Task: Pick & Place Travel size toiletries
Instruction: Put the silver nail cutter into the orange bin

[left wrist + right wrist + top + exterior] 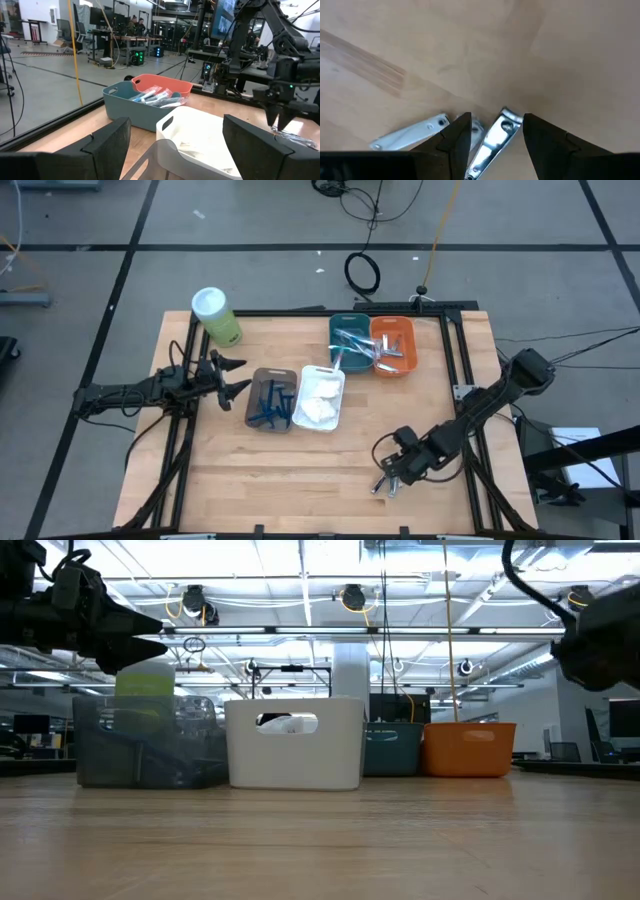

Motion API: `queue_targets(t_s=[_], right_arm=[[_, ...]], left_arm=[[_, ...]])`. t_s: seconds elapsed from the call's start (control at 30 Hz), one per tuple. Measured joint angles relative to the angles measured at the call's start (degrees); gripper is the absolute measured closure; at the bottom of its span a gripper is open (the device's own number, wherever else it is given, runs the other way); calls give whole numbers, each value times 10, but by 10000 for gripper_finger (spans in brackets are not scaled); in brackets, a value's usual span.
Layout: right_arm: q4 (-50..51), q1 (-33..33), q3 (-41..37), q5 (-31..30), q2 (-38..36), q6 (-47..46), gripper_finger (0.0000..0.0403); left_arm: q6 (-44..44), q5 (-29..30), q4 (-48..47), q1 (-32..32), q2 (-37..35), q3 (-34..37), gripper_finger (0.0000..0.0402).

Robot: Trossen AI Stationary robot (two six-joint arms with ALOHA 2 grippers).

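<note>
Three silvery metal toiletry pieces [497, 137] [412, 135] lie flat on the wood near the table's front right. My right gripper [492, 135] points steeply down over them, open, one finger on either side of the nearest piece; in the high view it is the right gripper [393, 476] above the silvery pieces [381, 486]. My left gripper [244, 375] waits open and level at the table's left, beside the brown bin [270, 402] of dark blue razors. White pads lie in the white bin [322, 396].
A teal bin [347, 340] with toothbrushes and an orange bin [393, 346] with silvery pieces stand at the far middle. A green canister with a white lid [216, 316] stands far left. Bare wood lies between the bins and the near edge. A black frame rail [462, 395] runs along the right.
</note>
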State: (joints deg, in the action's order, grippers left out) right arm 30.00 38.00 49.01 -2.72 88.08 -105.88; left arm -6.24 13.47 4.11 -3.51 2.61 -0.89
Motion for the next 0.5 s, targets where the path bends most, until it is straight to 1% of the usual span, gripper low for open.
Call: queue_targets(t_s=[0.13,0.3,0.43,0.5], right_arm=[[-28,4,2,30,36,-16,237],[-15,23,3,86,68,-48,237],[9,40,2,82,81,-75,239],[20,47,2,57,82,-80,248]], left_arm=[[0,0,0,0,0,0,96],[0,0,0,0,0,0,96],[0,0,0,0,0,0,96],[0,0,0,0,0,0,96]])
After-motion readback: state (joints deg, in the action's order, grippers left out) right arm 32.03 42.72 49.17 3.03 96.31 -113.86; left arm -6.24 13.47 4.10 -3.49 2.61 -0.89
